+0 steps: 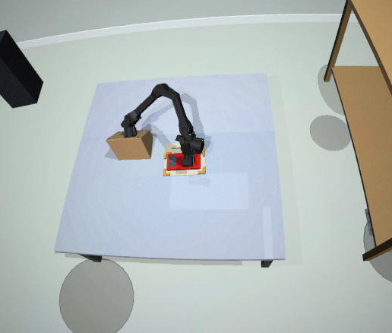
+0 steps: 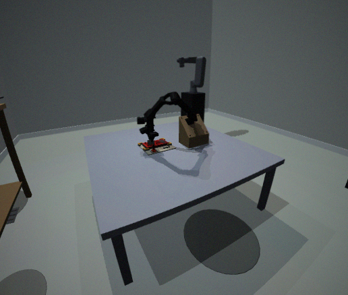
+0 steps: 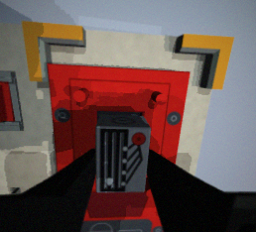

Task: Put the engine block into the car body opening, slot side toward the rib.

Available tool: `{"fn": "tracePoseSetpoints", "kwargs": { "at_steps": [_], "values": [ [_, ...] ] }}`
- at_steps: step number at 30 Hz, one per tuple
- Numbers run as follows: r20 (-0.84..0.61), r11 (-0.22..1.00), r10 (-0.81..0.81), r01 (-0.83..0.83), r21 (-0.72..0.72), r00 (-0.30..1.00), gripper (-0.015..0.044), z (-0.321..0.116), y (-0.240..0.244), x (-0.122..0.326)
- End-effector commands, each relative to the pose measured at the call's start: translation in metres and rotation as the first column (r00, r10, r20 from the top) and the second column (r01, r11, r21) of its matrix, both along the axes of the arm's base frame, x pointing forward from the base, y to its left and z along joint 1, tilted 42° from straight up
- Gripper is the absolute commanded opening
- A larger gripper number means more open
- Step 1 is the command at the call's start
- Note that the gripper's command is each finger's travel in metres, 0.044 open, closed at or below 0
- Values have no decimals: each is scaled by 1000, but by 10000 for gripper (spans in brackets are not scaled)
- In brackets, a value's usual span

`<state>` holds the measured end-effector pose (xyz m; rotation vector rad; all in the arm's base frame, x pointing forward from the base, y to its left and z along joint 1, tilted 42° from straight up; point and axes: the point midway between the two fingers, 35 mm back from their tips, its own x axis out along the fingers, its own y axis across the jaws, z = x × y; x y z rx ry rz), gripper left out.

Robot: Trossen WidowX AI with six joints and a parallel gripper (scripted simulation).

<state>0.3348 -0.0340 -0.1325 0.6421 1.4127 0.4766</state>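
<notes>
The red car body [image 1: 179,161] [image 2: 161,143] [image 3: 63,86] lies on a cream board [image 3: 132,51] between orange corner brackets. My gripper [image 1: 187,163] [image 2: 153,146] [image 3: 121,155] points down over the car body, shut on the grey engine block. In the wrist view the engine block [image 3: 138,171] is upright between the black fingers, over the middle of the body, its dark slots on the left and a red round mark on the right. It covers most of the opening; a thin dark strip shows past its far edge. The rib and the block's depth are hidden.
Orange brackets [image 3: 30,50] [image 3: 222,61] stand at the board's corners. A small grey-framed holder [image 3: 18,101] with a red floor is left of the car body in the wrist view. My arm's brown base block [image 1: 134,148] [image 2: 197,139] stands on the same table.
</notes>
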Motion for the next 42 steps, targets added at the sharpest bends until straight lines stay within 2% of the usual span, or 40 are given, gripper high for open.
{"fn": "tracePoseSetpoints", "kwargs": {
  "at_steps": [1, 24, 35, 42],
  "values": [
    [-1, 1000, -3, 3, 5, 1000, 160, 0, 1, 0],
    [-1, 1000, -3, 3, 5, 1000, 160, -4, 4, 1],
    [0, 1000, -1, 1, 2, 1000, 440, -3, 3, 1],
    [0, 1000, -1, 1, 2, 1000, 440, -3, 3, 1]
  ]
}}
